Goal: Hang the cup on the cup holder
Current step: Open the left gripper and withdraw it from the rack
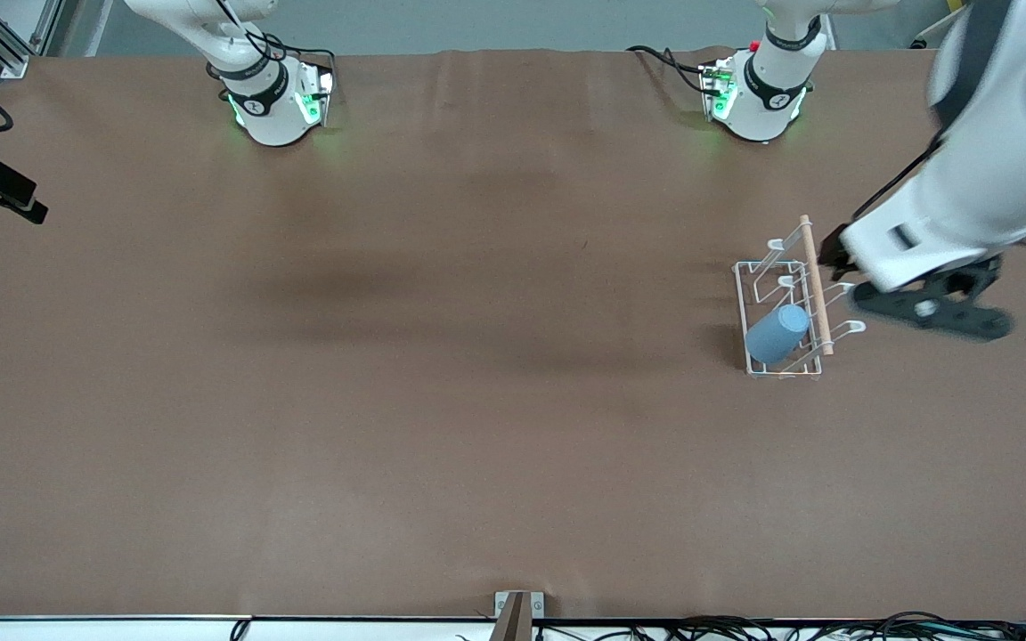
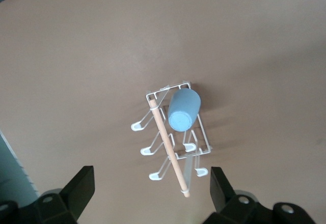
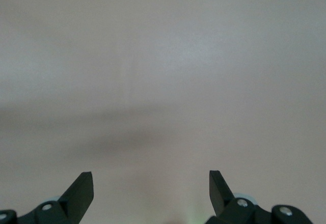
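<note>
The cup (image 1: 777, 333) is a plain, matte light blue, set against the white wire of the cup holder (image 1: 755, 313), whose top dowel (image 1: 816, 283) is pale wood. Beneath the holder, the desk (image 1: 442, 374) is an even brown. Beside the holder, the left claw (image 1: 927, 309) is black on a white arm.

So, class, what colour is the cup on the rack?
Light blue; the cup shows best in the left wrist view.

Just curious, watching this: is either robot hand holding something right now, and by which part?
Nothing is held. The left gripper hangs open above the white wire cup holder, where the small light-blue plastic cup already sits on a prong. The right gripper is open too, over bare table.
</note>
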Tool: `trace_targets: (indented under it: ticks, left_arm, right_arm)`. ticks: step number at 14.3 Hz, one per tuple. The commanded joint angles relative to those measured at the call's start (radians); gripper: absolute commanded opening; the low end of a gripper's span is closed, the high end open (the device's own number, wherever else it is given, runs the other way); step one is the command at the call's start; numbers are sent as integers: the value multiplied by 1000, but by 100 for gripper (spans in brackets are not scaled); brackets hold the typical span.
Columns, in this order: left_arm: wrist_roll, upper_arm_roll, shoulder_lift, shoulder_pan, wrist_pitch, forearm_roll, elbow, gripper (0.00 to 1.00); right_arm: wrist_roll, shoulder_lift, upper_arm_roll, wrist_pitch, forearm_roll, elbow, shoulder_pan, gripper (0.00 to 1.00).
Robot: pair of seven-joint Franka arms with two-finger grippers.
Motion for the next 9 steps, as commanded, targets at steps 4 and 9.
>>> trace_targets:
  ticks: [4, 9]
  left_arm:
    - [-21, 2, -148, 104, 11, -93, -49, 100]
    - [-6, 124, -246, 77, 14, -195, -162, 100]
  right_arm:
    - [-52, -23, 3, 13, -16, -19, -6, 100]
    - [-49, -23, 6, 13, -21, -15, 0, 100]
